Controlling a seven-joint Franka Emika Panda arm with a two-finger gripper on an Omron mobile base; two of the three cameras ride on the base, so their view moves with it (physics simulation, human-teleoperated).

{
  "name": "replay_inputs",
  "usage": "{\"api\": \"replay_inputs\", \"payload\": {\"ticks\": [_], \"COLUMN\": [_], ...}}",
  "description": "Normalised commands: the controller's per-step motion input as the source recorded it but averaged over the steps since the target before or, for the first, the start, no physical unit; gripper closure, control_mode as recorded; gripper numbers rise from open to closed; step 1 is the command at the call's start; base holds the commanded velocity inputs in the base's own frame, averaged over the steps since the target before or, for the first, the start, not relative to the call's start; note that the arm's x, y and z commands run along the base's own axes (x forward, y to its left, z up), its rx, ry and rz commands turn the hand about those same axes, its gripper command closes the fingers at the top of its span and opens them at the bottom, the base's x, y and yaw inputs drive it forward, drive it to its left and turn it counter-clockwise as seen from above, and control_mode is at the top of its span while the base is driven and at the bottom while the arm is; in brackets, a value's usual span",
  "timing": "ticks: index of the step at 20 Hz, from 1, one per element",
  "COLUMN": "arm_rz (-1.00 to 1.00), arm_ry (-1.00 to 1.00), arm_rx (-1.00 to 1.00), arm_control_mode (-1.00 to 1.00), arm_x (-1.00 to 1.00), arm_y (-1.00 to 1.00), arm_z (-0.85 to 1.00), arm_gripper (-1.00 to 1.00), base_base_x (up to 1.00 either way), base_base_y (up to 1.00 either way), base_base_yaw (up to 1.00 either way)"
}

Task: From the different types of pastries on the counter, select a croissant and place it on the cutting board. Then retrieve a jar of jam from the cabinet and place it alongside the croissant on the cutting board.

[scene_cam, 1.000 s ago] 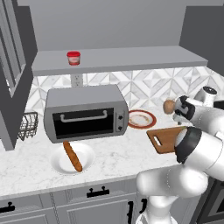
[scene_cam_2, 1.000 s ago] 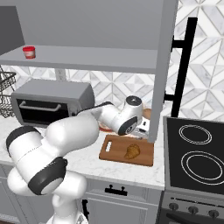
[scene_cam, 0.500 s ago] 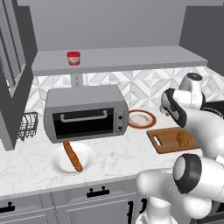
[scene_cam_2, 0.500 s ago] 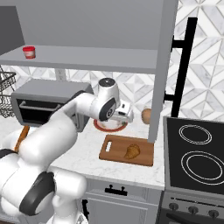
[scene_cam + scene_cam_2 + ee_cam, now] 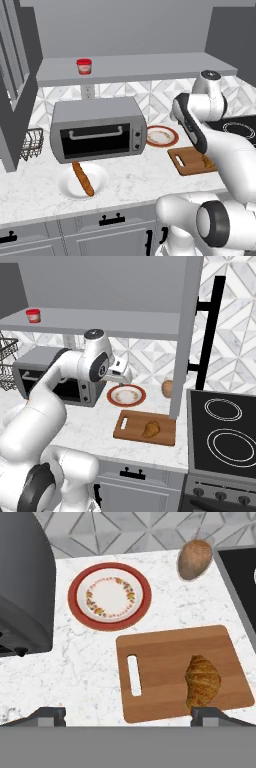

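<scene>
The golden-brown croissant (image 5: 202,681) (image 5: 151,429) lies on the right part of the wooden cutting board (image 5: 165,662) (image 5: 129,426) (image 5: 186,161), away from its handle hole. My gripper (image 5: 129,714) (image 5: 125,375) hangs open and empty well above the board and the counter (image 5: 90,657), its fingertips (image 5: 47,714) spread wide. The jar of jam (image 5: 84,66) (image 5: 33,315), with its red lid, stands on the grey ledge of the cabinet (image 5: 135,67), far to the left of the hand. On a white plate (image 5: 100,175) lies the long baguette (image 5: 82,178).
A round red-rimmed plate (image 5: 110,596) (image 5: 126,395) sits behind the board. A grey toaster oven (image 5: 97,130) (image 5: 50,376) stands left of it. A brown rounded object (image 5: 194,559) (image 5: 168,388) sits by the black stove (image 5: 225,431). A wire basket (image 5: 31,144) is at far left.
The arm has lifted off the cutting board and swung up and left, leaving the croissant lying on the board. The hand is now higher above the counter.
</scene>
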Motion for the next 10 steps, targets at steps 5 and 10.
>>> {"api": "replay_inputs", "payload": {"ticks": [5,10], "arm_rz": [0.03,0.05], "arm_ry": [-0.04,-0.05], "arm_rx": [-0.04,-0.03], "arm_control_mode": [-1.00,-1.00], "arm_x": [-0.13,-0.07], "arm_y": [0.59,0.54], "arm_z": [0.98,0.85], "arm_gripper": [-1.00,-1.00], "base_base_x": [0.00,0.00], "base_base_y": [0.00,0.00], "base_base_yaw": [0.00,0.00]}}
